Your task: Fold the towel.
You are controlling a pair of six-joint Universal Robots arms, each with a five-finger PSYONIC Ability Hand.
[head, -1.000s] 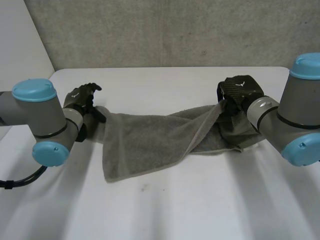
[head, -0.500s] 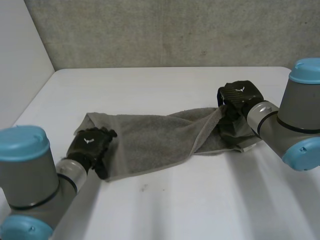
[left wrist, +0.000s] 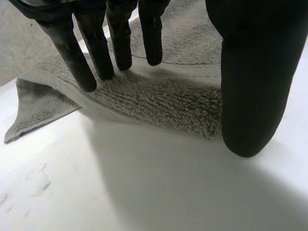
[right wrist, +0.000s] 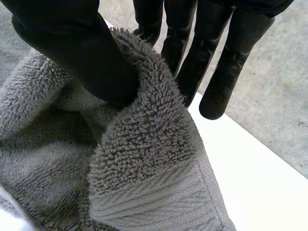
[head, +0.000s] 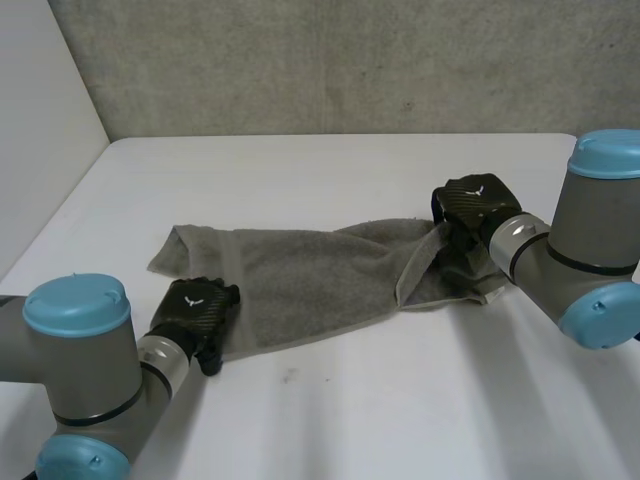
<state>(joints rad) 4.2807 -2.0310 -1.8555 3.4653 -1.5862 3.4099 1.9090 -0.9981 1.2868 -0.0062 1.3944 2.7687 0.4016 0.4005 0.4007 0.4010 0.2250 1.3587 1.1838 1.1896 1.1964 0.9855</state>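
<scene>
Between the two hands, across the white table, the grey towel lies stretched out long and mostly flat. It is one layer thick near the left hand and bunched and doubled over itself toward the right hand.

It is terry cloth, looped and fluffy, so I judge it soft, light and limp. It should sag from wherever it is lifted, drag a little on the table and keep no crease unless pressed. The corners and hemmed edges look like the best places to take hold, because the weave is flatter and firmer there.

The left hand is at the towel's near corner. Its fingers are straight and spread, with their tips on the pile. Its thumb stands apart, just off the cloth's edge on the bare table, so nothing is pinched.

The right hand is clamped on the opposite end. A thick roll of cloth is squeezed between its thumb and the fingers behind it, and that end is raised off the table.

Below the right hand's pinch runs the flat ribbed hem band, smooth against the shaggy loops.
</scene>
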